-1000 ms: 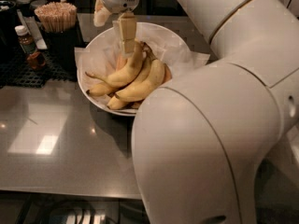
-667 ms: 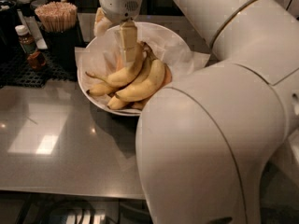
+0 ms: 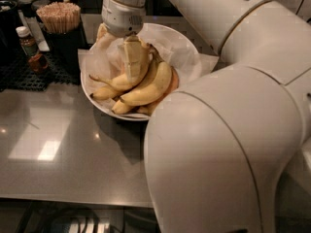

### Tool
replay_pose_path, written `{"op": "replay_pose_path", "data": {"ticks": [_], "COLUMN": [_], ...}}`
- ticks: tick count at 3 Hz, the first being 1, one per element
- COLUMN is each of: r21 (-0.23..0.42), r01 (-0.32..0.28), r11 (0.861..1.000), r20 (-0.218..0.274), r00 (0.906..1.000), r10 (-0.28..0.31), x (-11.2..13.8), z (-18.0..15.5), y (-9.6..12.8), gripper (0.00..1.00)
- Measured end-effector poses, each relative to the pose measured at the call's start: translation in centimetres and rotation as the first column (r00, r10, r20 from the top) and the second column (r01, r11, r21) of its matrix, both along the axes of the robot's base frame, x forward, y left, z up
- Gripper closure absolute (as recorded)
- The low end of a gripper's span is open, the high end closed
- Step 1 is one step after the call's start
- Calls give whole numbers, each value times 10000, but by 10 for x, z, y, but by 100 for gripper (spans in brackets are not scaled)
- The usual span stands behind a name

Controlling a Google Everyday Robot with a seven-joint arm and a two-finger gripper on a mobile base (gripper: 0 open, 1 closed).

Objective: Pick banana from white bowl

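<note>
Camera view filled mostly by one white robot arm: bulky rounded segments across the right and lower right, arching up and over to the white bowl from above. Beneath it, one grey glossy surface, spread in front of and to the left of the bowl, with a couple of light reflections. One white bowl only, wide and shallow, lined with crinkled white paper, standing toward the far side of the surface and partly hidden on its right by the arm. Left of the bowl, one black grid-patterned mat. Inside the bowl, a heap of yellow bananas, about five as far as countable, exact number hard to tell through the overlap; all curved, tips pointing toward the bowl's left and near rim. One tool at the arm's end, directly over the bowl's left half and dipped down among the bananas. Two beige fingers spread apart, one against the topmost banana, the other nearer the bowl's left rim over the paper; not closed on any banana. Just beside the bowl's left rim, on the mat, one dark cup packed with wooden sticks. Farther left of the bowl, on the same mat, one small upright bottle with a white cap.
</note>
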State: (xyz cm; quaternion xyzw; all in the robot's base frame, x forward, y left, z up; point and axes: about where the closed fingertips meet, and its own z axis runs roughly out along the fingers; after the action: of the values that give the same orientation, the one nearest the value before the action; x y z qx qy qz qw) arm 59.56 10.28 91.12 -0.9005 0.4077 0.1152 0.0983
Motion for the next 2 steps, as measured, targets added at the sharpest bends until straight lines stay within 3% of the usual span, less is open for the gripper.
{"op": "replay_pose_path", "data": {"ticks": [2], "r21": [76], "r01": [318], "r11": [9995], "r20": [-313], "r00": [9990], "r10": [-315], "x": [-28], "z": [-12], "y": [-15], "gripper": [18]}}
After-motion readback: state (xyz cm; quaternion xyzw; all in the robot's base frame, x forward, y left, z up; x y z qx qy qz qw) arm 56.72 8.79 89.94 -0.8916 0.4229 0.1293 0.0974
